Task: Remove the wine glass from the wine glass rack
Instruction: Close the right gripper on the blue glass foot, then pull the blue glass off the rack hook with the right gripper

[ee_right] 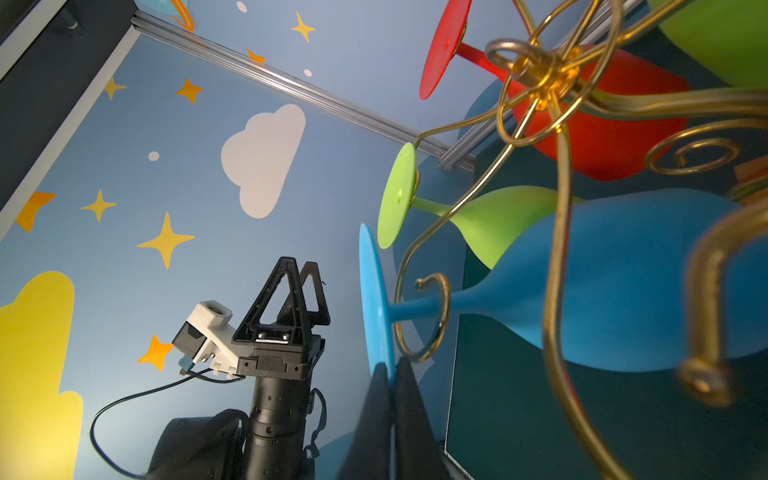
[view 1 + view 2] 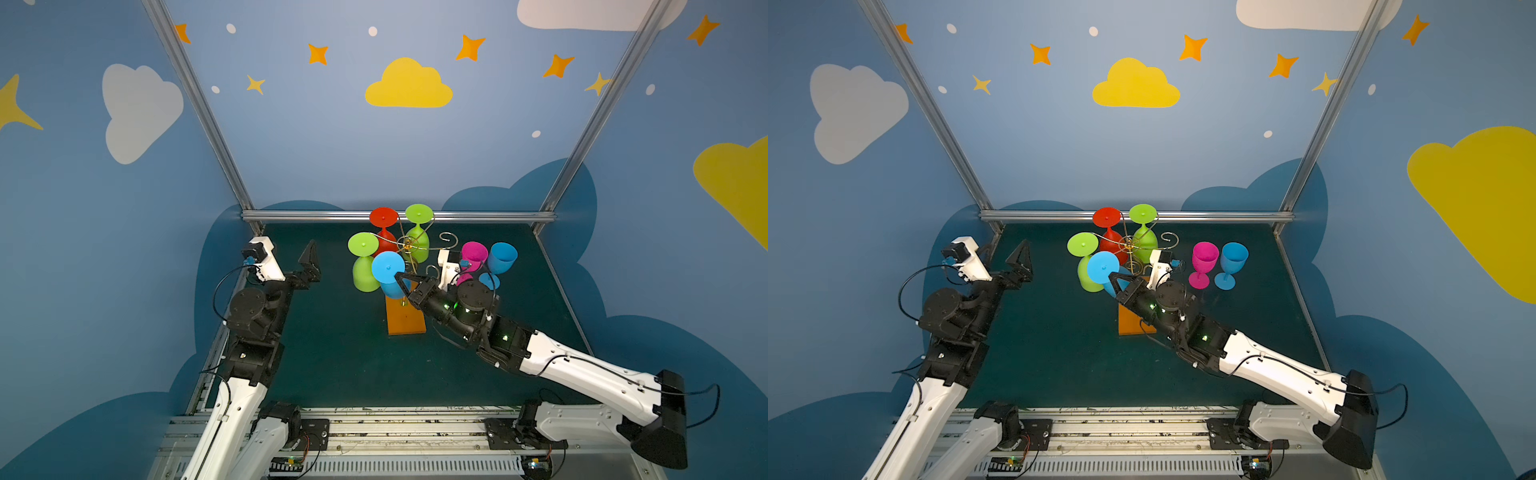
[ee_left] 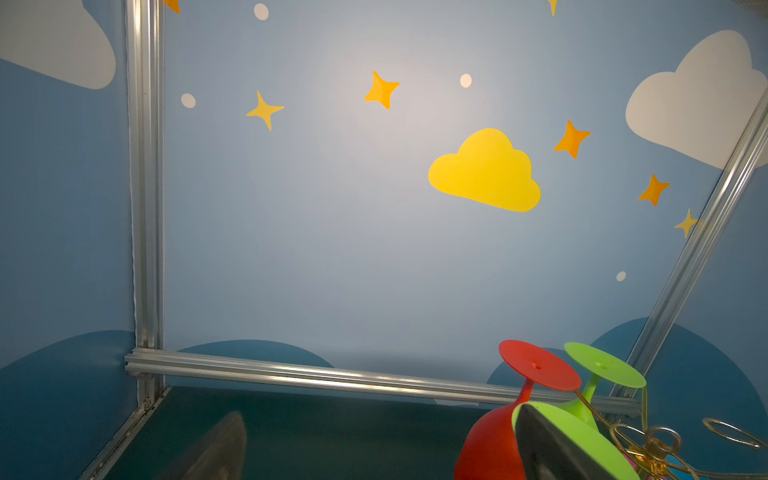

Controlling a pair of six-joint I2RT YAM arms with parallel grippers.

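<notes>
Above green matting (image 2: 332, 357), right claw (image 2: 400, 277) grips blue wine glass (image 2: 386, 266) by foot.

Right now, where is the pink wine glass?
In both top views the pink wine glass stands upright on the green table, right of the wine glass rack, just left of an upright blue wine glass.

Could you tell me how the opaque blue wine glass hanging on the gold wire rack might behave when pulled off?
The opaque blue wine glass looks like matte plastic: probably light, not brittle. The right gripper pinches only its foot rim, so it may swing.
</notes>
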